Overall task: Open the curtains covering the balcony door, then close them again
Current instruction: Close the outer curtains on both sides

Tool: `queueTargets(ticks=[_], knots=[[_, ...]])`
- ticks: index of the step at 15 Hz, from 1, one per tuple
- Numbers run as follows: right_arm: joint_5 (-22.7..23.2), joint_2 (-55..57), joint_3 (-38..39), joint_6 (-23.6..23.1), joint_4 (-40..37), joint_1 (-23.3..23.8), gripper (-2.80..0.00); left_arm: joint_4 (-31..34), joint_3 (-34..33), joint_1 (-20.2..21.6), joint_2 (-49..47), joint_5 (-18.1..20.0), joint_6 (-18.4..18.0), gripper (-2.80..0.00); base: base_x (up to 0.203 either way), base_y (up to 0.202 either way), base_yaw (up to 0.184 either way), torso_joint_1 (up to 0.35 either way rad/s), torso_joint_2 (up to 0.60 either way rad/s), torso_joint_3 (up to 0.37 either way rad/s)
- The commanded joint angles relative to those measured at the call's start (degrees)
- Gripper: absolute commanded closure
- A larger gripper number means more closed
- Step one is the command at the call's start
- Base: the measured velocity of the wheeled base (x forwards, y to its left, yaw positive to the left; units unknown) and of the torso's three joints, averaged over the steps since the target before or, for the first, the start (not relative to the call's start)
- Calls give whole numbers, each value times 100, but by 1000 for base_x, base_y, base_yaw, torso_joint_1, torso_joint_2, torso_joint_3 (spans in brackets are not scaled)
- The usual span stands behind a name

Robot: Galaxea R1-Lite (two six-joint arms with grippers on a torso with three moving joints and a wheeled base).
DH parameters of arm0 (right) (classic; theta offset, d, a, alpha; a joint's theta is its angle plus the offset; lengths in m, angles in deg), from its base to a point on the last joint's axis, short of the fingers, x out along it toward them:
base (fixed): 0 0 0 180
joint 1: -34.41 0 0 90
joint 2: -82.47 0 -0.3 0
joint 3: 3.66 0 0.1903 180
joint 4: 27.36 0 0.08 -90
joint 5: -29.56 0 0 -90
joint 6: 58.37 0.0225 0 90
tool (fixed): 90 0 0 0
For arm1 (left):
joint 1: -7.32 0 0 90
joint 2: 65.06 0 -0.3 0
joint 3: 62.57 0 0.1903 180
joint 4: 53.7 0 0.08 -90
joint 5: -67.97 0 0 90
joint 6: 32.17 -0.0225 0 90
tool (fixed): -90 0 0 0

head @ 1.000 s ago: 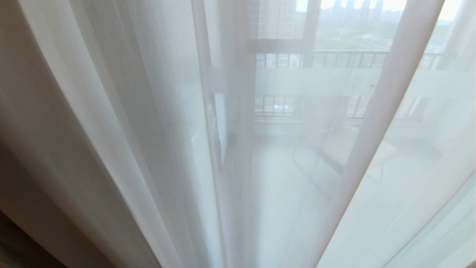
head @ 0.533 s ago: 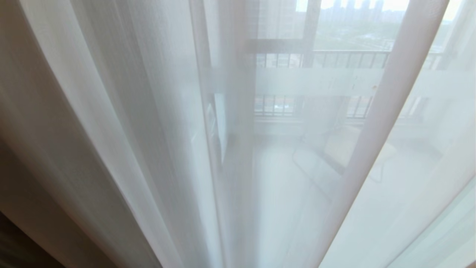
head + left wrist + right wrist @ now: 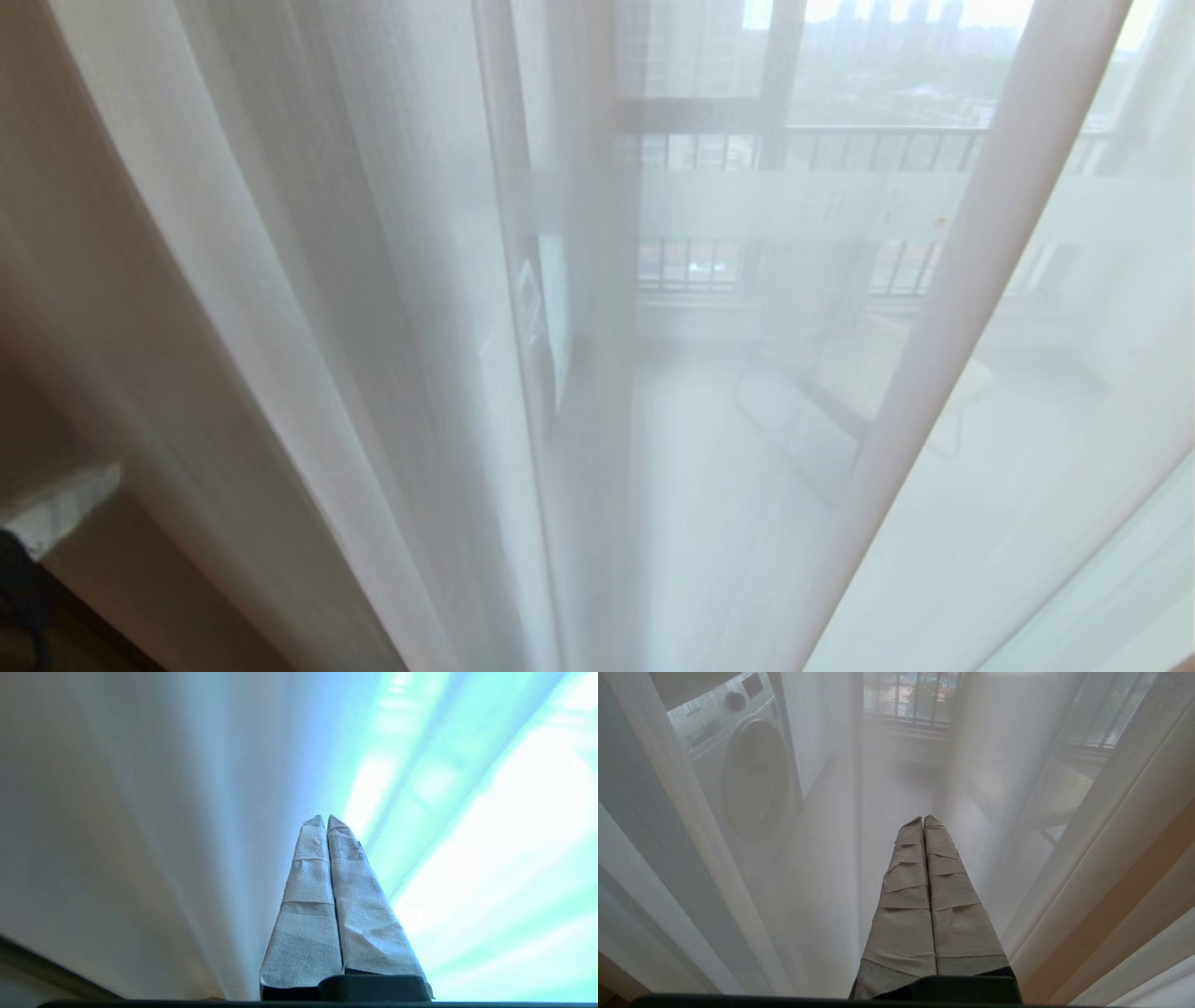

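The curtains fill the head view: thin white sheer [image 3: 392, 280] hangs in long folds across the middle, and thick cream-beige cloth [image 3: 56, 308] hangs at the left. Through the sheer shows the balcony door's glass with its frosted band [image 3: 775, 205]. My left gripper [image 3: 103, 481] pokes in at the lower left, in front of the beige cloth. In its wrist view the left gripper [image 3: 325, 817] is shut, its taped fingers pressed together with no cloth between them, pointing at the curtain [image 3: 140, 835]. My right gripper [image 3: 923, 817] is also shut and empty, facing the sheer [image 3: 822, 868].
Behind the sheer stand a washing machine [image 3: 747, 774], a balcony railing [image 3: 868, 147] and a folding chair [image 3: 840, 392]. Beige cloth [image 3: 1134, 896] hangs beside the right gripper.
The left gripper's taped fingers have come into the head view at the lower left edge. The curtain folds have barely shifted.
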Motion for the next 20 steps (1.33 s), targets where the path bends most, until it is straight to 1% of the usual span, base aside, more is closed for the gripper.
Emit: queueTargets(ticks=[1, 3, 4, 5, 6, 7, 8, 9, 10, 11, 12, 13, 15, 18, 20], knots=[[4, -2, 0, -4, 6, 1, 0, 0, -658, -1326, 806, -988, 10, 0, 0, 0, 0, 0, 0, 0], [4, -2, 0, -4, -2, 0, 0, 106, -1178, -2192, 1717, -2496, 17, 0, 0, 0, 0, 0, 0, 0], [4, -2, 0, -4, 0, -8, 0, 211, -1346, -2451, 2184, -2979, 19, 0, 0, 0, 0, 0, 0, 0], [4, -2, 0, -4, -2, 1, 0, 456, -1445, -2617, 2658, -3296, 17, 0, 0, 0, 0, 0, 0, 0], [4, -2, 0, -4, 3, -5, 0, 814, -1523, -2744, 3108, -3536, -3, 0, 0, 0, 0, 0, 0, 0], [4, -2, 0, -4, -2, -8, 0, 1033, -1570, -2812, 3345, -3594, -34, 0, 0, 0, 0, 0, 0, 0], [4, -2, 0, -4, -2, 1, 0, 1339, -1617, -2880, 3406, -3505, -65, 0, 0, 0, 0, 0, 0, 0], [4, -2, 0, -4, -2, 0, 0, 1767, -1644, -2912, 3375, -3216, -96, 0, 0, 0, 0, 0, 0, 0], [4, -2, 0, -4, -2, -8, 0, 2140, -1650, -2876, 3363, -3039, -133, 0, 0, 0, 0, 0, 0, 0], [4, -2, 0, -4, 7, -8, 0, 2178, -1652, -2666, 3359, -3002, -146, 0, 0, 0, 0, 0, 0, 0], [4, -2, 0, -4, 6, -8, 0, 2168, -1653, -2308, 3385, -2984, -135, 0, 0, 0, 0, 0, 0, 0], [4, -2, 0, -4, -1, -4, 0, 2161, -1653, -2074, 3516, -2977, -105, 0, 0, 0, 0, 0, 0, 0], [4, -2, 0, -4, -2, -8, 0, 2151, -1654, -2116, 3739, -2982, -75, 0, 0, 0, 0, 0, 0, 0], [4, -2, 0, -4, -2, -6, 0, 2150, -1654, -2254, 4714, -3007, -66, 0, 0, 0, 0, 0, 0, 0], [4, -2, 0, -4, 0, -5, 0, 2150, -1654, -2295, 4994, -3023, -64, 0, 0, 0, 0, 0, 0, 0]])
